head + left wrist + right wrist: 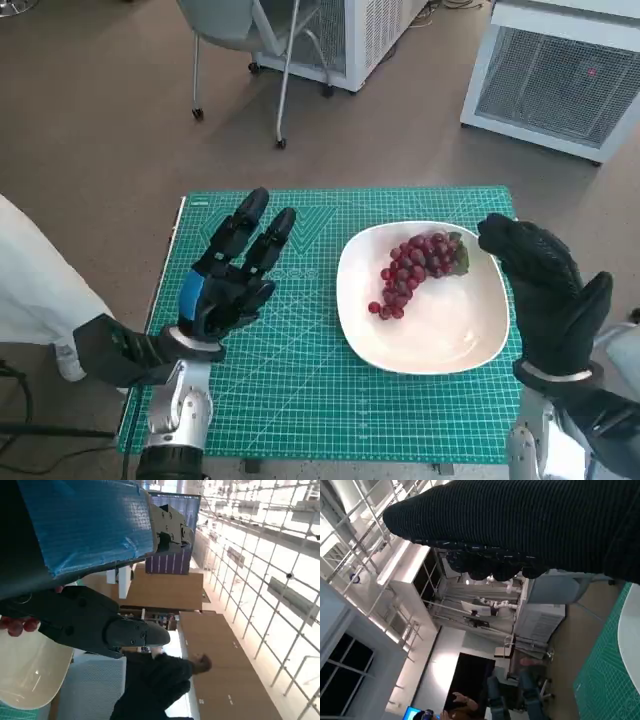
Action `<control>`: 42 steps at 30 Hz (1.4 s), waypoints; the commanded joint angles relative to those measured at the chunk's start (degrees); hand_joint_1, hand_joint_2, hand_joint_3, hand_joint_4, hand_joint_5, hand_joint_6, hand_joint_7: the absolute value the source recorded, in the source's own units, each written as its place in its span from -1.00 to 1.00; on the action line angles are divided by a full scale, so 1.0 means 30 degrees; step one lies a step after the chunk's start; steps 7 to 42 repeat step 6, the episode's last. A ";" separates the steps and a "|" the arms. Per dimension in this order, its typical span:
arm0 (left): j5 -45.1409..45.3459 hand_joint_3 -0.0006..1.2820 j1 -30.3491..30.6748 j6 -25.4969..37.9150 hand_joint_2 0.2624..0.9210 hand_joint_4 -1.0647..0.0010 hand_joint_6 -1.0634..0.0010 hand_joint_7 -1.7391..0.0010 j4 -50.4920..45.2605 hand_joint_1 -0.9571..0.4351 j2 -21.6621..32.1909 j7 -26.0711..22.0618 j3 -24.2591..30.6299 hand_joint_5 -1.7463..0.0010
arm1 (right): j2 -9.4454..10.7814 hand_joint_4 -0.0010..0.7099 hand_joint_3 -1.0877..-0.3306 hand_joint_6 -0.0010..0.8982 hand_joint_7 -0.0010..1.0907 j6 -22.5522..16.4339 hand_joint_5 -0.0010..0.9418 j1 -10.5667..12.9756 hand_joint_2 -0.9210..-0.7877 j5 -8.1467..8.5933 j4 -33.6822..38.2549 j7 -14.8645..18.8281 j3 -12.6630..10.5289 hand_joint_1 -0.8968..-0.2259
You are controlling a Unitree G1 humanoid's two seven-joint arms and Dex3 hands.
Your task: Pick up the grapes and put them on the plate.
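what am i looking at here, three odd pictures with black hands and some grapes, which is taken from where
It is a humanoid robot at a small table. The big picture comes from a camera on its head, looking down. The other two come from cameras behind each wrist, so they look turned and mostly show the room. The left hand, black with blue tape, and the gloved right hand both hang open, holding nothing. On the green cutting mat sits a white plate, with the red grapes already on it.
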 commanded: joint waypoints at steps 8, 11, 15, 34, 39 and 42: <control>0.2488 -0.72 0.0676 -0.2045 1.00 0.58 0.53 0.98 -0.0887 0.24 0.0306 0.1433 -0.0484 0.99 | -0.0021 0.83 0.38 -0.50 0.43 0.0349 -0.98 0.0361 -1.00 0.0065 -0.0104 -0.0029 0.0029 0.44; 0.2488 -0.72 0.0676 -0.2045 1.00 0.58 0.53 0.98 -0.0887 0.24 0.0306 0.1433 -0.0484 0.99 | -0.0021 0.83 0.38 -0.50 0.43 0.0349 -0.98 0.0361 -1.00 0.0065 -0.0104 -0.0029 0.0029 0.44; 0.2488 -0.72 0.0676 -0.2045 1.00 0.58 0.53 0.98 -0.0887 0.24 0.0306 0.1433 -0.0484 0.99 | -0.0021 0.83 0.38 -0.50 0.43 0.0349 -0.98 0.0361 -1.00 0.0065 -0.0104 -0.0029 0.0029 0.44; 0.2488 -0.72 0.0676 -0.2045 1.00 0.58 0.53 0.98 -0.0887 0.24 0.0306 0.1433 -0.0484 0.99 | -0.0021 0.83 0.38 -0.50 0.43 0.0349 -0.98 0.0361 -1.00 0.0065 -0.0104 -0.0029 0.0029 0.44; 0.2488 -0.72 0.0676 -0.2045 1.00 0.58 0.53 0.98 -0.0887 0.24 0.0306 0.1433 -0.0484 0.99 | -0.0021 0.83 0.38 -0.50 0.43 0.0349 -0.98 0.0361 -1.00 0.0065 -0.0104 -0.0029 0.0029 0.44; 0.2488 -0.72 0.0676 -0.2045 1.00 0.58 0.53 0.98 -0.0887 0.24 0.0306 0.1433 -0.0484 0.99 | -0.0021 0.83 0.38 -0.50 0.43 0.0349 -0.98 0.0361 -1.00 0.0065 -0.0104 -0.0029 0.0029 0.44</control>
